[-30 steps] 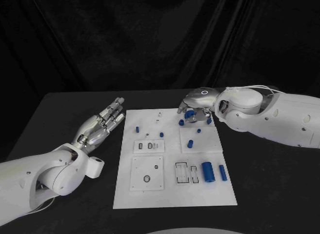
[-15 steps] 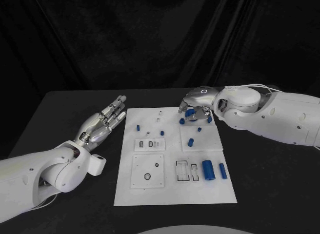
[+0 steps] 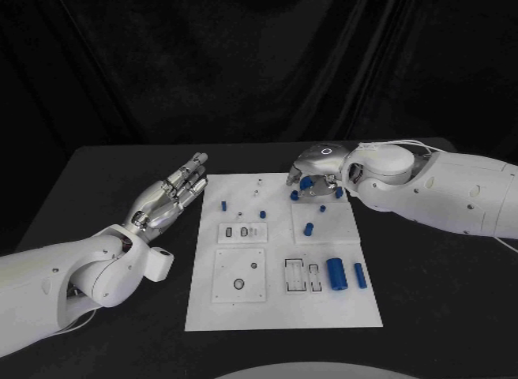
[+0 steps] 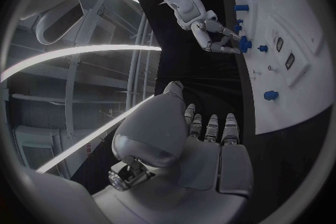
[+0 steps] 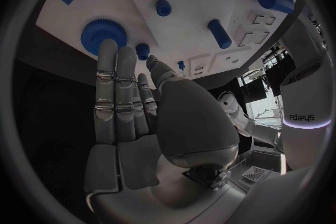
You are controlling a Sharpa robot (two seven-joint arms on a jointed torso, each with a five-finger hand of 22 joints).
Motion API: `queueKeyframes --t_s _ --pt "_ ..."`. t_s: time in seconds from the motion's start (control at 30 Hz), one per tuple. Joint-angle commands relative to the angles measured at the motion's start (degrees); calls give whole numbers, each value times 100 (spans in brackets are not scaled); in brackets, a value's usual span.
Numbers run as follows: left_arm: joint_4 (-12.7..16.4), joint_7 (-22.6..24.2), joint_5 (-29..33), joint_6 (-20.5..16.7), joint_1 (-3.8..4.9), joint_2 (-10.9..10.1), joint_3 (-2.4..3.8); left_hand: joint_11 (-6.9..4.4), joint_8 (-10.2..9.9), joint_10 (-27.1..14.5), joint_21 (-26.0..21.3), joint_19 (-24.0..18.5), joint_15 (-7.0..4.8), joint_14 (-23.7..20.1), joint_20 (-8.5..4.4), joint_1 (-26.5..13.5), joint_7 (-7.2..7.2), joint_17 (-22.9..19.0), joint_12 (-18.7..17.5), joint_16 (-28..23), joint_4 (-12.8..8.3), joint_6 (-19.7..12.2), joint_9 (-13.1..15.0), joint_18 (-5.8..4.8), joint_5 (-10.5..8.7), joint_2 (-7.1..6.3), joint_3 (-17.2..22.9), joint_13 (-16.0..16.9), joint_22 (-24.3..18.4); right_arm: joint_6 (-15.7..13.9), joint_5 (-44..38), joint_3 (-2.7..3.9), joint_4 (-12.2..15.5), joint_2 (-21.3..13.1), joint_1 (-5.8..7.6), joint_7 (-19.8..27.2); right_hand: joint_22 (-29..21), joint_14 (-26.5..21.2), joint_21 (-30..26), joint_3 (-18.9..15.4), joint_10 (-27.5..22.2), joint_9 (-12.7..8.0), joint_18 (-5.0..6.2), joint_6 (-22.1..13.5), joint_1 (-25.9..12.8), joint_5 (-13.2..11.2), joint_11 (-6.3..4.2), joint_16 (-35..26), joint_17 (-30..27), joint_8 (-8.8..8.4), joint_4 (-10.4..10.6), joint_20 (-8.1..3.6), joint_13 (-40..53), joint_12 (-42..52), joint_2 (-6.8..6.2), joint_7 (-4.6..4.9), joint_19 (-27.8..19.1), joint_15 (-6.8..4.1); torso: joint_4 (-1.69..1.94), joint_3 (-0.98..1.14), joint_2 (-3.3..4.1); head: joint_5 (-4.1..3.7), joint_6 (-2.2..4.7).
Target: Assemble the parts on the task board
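Right hand (image 3: pixel 316 170) over far right corner of board (image 3: pixel 276 308), fingers curved down around blue gear (image 3: pixel 308 185); wrist view shows fingertips (image 5: pixel 106 47) at gear's (image 5: pixel 98 35) rim, hold not certain. Left hand (image 3: pixel 174 193) raised above table left of board, palm up, fingers straight and apart, holding nothing. Small blue pegs (image 3: pixel 263 215) scattered mid-board. Big blue cylinder (image 3: pixel 336 275) and thin rod (image 3: pixel 361 275) lie side by side near right edge.
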Motion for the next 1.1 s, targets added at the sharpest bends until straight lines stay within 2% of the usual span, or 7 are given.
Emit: queueKeyframes --t_s 0.03,0.2,0.37,0.6,0.7,1.1 --pt "-2 815 -29 124 13 18 5 58 32 1 -19 3 37 8 53 57 37 -6 -37 -21 2 9 5 63 34 -9 32 -5 -6 -132 -47 4 -48 23 -32 70 55 -45 51 39 30 -6 -3 40 -37 -29 -1 58 35 -27 14 4 5 -20 -29 8 -72 5 -9 -7 0 5 -4" --pt "-16 816 -29 153 13 35 5 63 29 1 -19 3 54 8 67 69 40 -6 -37 -21 -1 0 3 61 45 -9 39 -5 -6 -123 -47 4 -111 64 -78 86 108 -66 98 57 42 -1 -3 67 -33 -27 -3 106 65 -16 19 6 6 -16 -30 20 -103 9 -4 -7 -6 -3 -12" --pt "-30 829 -29 181 13 49 5 67 29 1 -19 3 70 8 81 81 43 -6 -37 -21 -4 1 4 59 55 -9 46 -5 -6 -131 -47 4 -182 107 -124 97 386 -88 369 189 86 22 -2 227 16 117 0 388 220 13 6 18 3 -20 -48 77 -207 26 -6 -10 -11 -4 -31" --pt "-52 835 -29 213 13 65 5 75 29 1 -19 3 82 8 97 97 50 -6 -37 -21 -8 0 3 58 72 -7 57 -5 -6 -209 -47 4 -314 176 -192 138 595 -144 550 299 120 41 -8 346 40 199 6 513 283 28 -6 31 3 -19 -63 93 -293 31 -11 -13 -15 -10 -35" --pt "-58 833 -29 225 13 70 5 78 29 1 -19 3 84 8 100 101 53 -6 -37 -21 -9 1 4 58 79 -7 60 -5 -6 -284 -47 4 -371 205 -225 179 842 -129 759 396 228 71 -24 491 56 221 -12 697 429 68 -6 28 8 8 -63 103 -302 15 -11 -12 -12 -6 -35" --pt "-92 809 -29 280 12 97 5 112 29 1 -19 3 108 8 128 138 83 -6 -37 -21 -21 -4 3 59 107 6 90 -5 -6 -488 -47 4 -501 297 -342 309 1573 -61 1366 741 621 180 -85 877 37 223 -88 1208 839 151 62 -6 3 34 -130 72 -309 -29 -12 -18 -26 1 -77"
